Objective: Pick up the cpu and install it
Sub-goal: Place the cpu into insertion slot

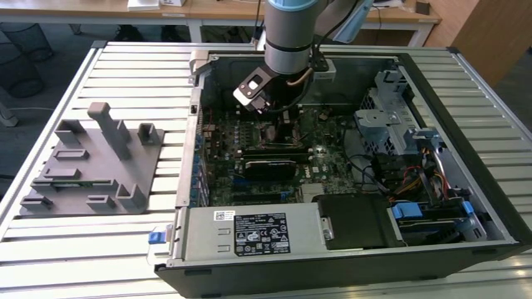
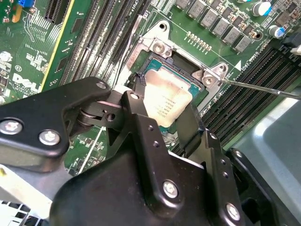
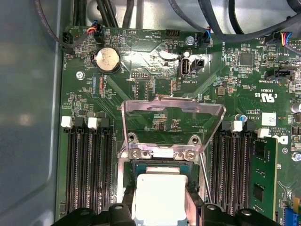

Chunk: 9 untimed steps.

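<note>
My jaws pinch the cpu [image 2: 168, 98] by two opposite edges and hold it inside the open socket [image 2: 160, 47] on the motherboard [image 3: 155, 66]. From the second wrist view I cannot tell whether it is fully seated or hanging just above the contacts. The load plate [image 3: 171, 101] stands tipped back, out of the way. I judge that this step wants the chip flat and square to the frame, lowered without any sideways slide, since a tilt could bend the contacts.
</note>
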Each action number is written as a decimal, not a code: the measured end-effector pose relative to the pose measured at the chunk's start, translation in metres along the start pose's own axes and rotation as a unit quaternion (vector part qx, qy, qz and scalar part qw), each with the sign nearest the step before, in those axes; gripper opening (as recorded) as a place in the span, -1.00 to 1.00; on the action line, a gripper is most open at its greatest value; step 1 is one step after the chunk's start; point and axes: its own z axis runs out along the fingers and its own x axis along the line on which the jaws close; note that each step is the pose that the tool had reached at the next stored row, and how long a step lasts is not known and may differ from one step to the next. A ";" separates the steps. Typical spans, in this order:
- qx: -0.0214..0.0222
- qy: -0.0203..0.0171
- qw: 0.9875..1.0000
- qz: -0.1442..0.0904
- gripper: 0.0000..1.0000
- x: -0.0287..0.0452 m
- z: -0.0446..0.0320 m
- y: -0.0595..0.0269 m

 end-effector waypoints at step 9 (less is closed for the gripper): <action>0.000 0.000 1.000 0.000 0.17 -0.0001 -0.0040 0.0000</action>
